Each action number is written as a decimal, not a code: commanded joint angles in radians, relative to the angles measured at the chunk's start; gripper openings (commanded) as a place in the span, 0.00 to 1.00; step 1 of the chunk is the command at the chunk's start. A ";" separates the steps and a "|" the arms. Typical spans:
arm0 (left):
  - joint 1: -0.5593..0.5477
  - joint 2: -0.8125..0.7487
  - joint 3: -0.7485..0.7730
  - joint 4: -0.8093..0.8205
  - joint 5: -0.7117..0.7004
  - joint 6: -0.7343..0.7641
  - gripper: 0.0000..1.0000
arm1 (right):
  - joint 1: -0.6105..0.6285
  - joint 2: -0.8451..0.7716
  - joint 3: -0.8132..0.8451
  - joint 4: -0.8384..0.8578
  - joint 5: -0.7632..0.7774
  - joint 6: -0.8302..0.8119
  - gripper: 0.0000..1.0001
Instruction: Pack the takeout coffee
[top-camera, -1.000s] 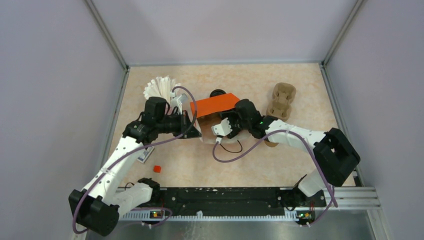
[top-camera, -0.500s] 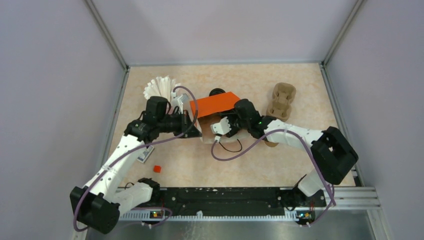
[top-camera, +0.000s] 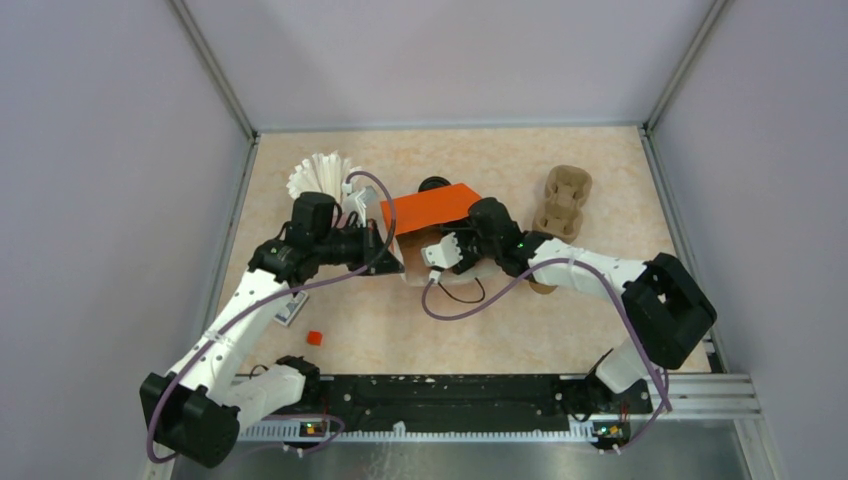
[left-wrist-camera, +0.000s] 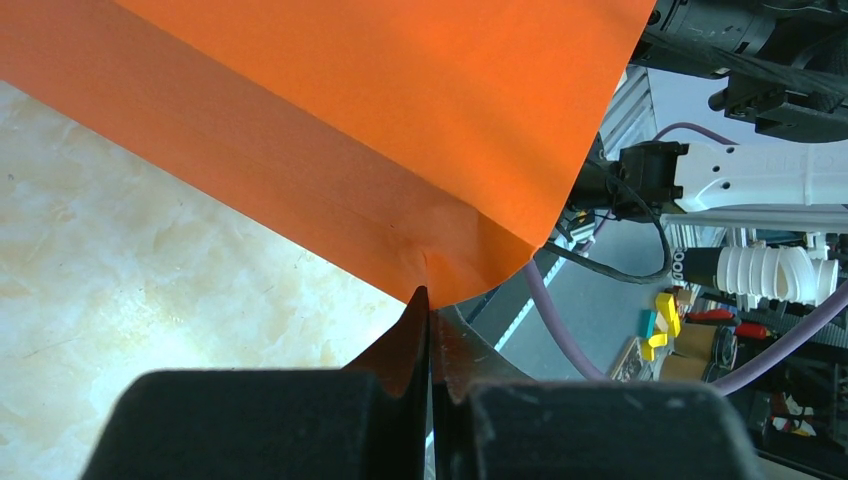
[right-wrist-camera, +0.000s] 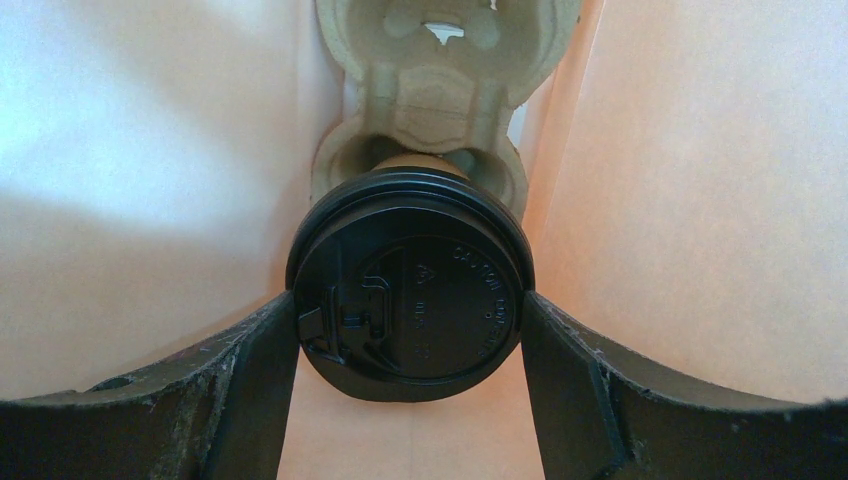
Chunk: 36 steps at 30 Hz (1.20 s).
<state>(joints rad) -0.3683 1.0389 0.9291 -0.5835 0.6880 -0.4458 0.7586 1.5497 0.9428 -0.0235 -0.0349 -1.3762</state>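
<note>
Two arms (top-camera: 240, 305) bend inward: orange bag (left-wrist-camera: 400, 120) pinched, takeout coffee (right-wrist-camera: 410, 290) clasped.

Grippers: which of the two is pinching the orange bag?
The left gripper, its jaws shut on a folded edge of the orange bag. The right gripper instead holds the takeout coffee at lid level, one finger on each side.

Lilac walls (top-camera: 100, 150), beige marbled table (top-camera: 500, 335)
</note>
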 joint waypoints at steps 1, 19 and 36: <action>-0.001 -0.004 0.013 0.038 0.011 0.009 0.00 | -0.012 -0.033 0.038 -0.063 0.001 0.042 0.62; -0.001 0.025 0.009 0.079 0.025 -0.004 0.00 | -0.007 -0.151 0.015 -0.181 -0.037 0.079 0.78; -0.001 0.039 0.026 0.081 0.019 -0.010 0.00 | -0.004 -0.186 0.051 -0.280 -0.052 0.088 0.89</action>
<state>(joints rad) -0.3687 1.0763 0.9291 -0.5301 0.6998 -0.4515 0.7578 1.4094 0.9443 -0.2710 -0.0788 -1.3006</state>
